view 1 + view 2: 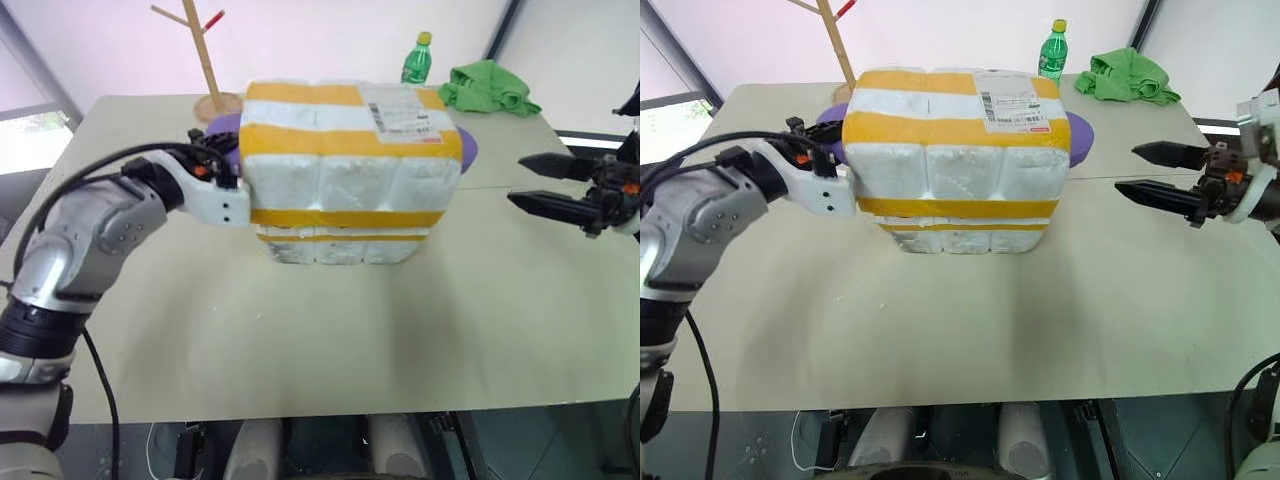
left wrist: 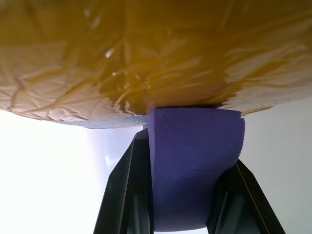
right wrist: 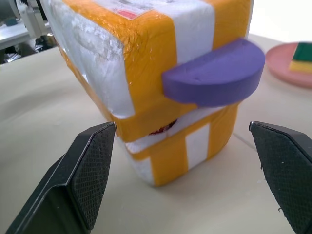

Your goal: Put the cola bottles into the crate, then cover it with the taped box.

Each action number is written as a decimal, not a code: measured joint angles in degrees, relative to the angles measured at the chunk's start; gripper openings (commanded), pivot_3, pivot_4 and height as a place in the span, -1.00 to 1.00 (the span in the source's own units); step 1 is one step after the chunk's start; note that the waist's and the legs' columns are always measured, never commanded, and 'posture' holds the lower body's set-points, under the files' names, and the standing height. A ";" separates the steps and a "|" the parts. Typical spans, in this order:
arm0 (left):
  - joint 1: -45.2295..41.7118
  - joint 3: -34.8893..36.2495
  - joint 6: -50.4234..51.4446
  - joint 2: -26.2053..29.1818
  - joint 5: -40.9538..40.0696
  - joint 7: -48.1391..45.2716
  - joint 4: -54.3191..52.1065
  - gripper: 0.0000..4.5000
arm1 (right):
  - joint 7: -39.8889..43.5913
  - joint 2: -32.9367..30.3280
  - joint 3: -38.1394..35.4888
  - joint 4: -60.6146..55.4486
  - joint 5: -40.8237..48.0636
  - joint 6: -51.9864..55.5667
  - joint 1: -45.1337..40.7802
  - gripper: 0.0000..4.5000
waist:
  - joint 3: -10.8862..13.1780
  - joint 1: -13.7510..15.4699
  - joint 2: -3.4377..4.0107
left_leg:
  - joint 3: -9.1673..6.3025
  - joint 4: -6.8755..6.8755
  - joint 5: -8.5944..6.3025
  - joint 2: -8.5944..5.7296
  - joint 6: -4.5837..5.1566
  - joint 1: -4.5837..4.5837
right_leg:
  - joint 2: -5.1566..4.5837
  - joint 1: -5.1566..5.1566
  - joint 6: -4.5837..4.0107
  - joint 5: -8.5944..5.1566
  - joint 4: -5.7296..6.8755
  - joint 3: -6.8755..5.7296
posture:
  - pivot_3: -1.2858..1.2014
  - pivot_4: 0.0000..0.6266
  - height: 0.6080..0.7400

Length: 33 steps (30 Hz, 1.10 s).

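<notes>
I have the taped box (image 1: pixel 345 165) sitting over the crate (image 1: pixel 340 245) mid-table, with one side gaping slightly; my left gripper (image 2: pixel 187 195) is clenched on its purple handle (image 2: pixel 195 165), my right gripper (image 1: pixel 1155 172) spread wide beside it, so I judge only seating and release remain

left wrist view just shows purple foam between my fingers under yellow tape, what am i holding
observer: The left gripper is shut on the left purple foam tab, which sticks out of the taped box.
operator: is the box on the crate
observer: It sits over the crate on the table, though the right wrist view shows a gap between them at one corner.
operator: right gripper?
observer: The right gripper is open, beside the right purple foam tab, not touching it.
</notes>
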 measured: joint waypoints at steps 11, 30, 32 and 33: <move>4.40 0.14 -1.10 -1.56 1.79 5.45 2.16 -0.71 | 0.03 0.95 0.00 -2.57 1.47 0.92 4.29 1.00 | -0.01 -0.38 0.00 | 0.02 -0.03 0.00 0.02 0.01 0.09 | 0.02 0.01 -0.01 0.00 0.02 0.02 | 0.03 -0.52 1.00; -3.44 -3.31 -20.72 -0.59 2.65 19.32 26.33 -0.71 | -4.12 4.02 2.50 -5.22 1.47 2.56 3.06 1.00 | -0.05 -1.42 0.03 | 0.02 -0.03 0.00 0.04 0.01 0.16 | 0.06 0.06 0.00 0.00 0.08 0.02 | 0.03 -0.52 1.00; -4.92 -4.16 -21.24 -1.33 3.56 19.91 27.68 -0.71 | -4.28 4.05 2.51 -5.28 1.47 2.65 3.02 1.00 | -0.06 -1.35 0.03 | 0.02 -0.01 0.00 0.04 0.01 0.16 | 0.06 0.09 0.00 0.01 0.07 0.02 | 0.03 -0.52 1.00; -5.28 -4.43 -21.38 -1.53 3.75 19.92 27.80 -0.71 | -4.27 4.05 2.51 -5.31 1.49 2.65 3.00 1.00 | -0.06 -1.33 0.02 | 0.02 0.00 0.00 0.04 0.01 0.16 | 0.06 0.09 0.00 0.01 0.07 0.02 | 0.03 -0.52 1.00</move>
